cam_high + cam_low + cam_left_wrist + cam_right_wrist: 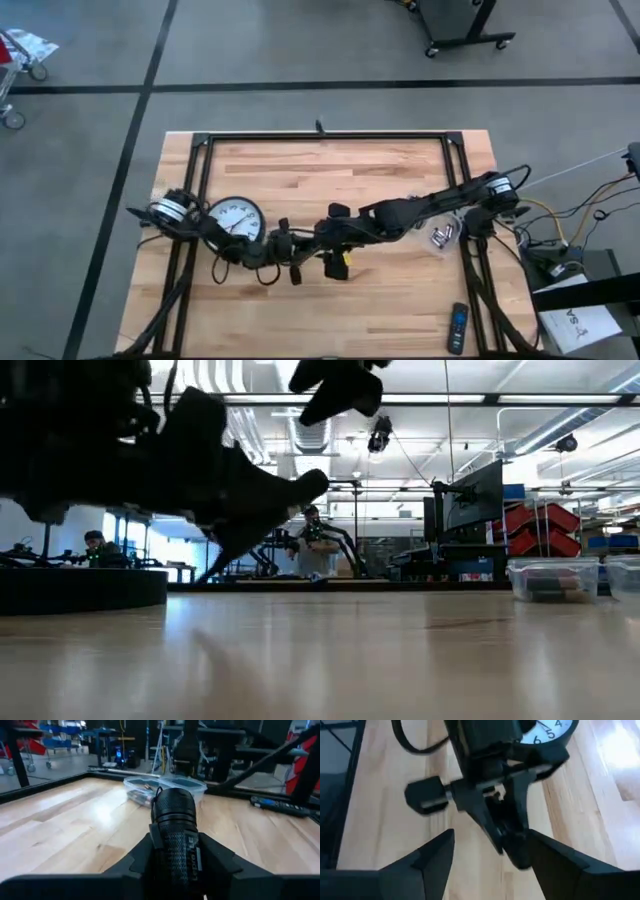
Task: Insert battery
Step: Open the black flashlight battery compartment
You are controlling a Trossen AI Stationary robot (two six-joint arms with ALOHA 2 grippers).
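Observation:
A black flashlight [173, 815] with a knurled body sits between the fingers of my left gripper [175, 841], which is shut on it near the table's middle [305, 248]. Its head points toward the table's right side. My right gripper [491, 840] is open and hovers close over the left gripper's fingers [335, 238], with nothing between its own. Several batteries lie in a clear container [165, 787] further right [443, 235]. My left gripper pinches the flashlight's knurled body [172, 851] between its two fingers, one on either side. The fingers lie along the flashlight, coming roughly level from the table's left. The head sticks out past the fingertips, and the flashlight is held clear of the tabletop.
A white-faced wall clock [238, 220] lies flat under the left arm. A black remote [457, 328] lies near the front right corner. A black metal frame [320, 138] runs along the far and side edges. Bare wood lies at the far middle.

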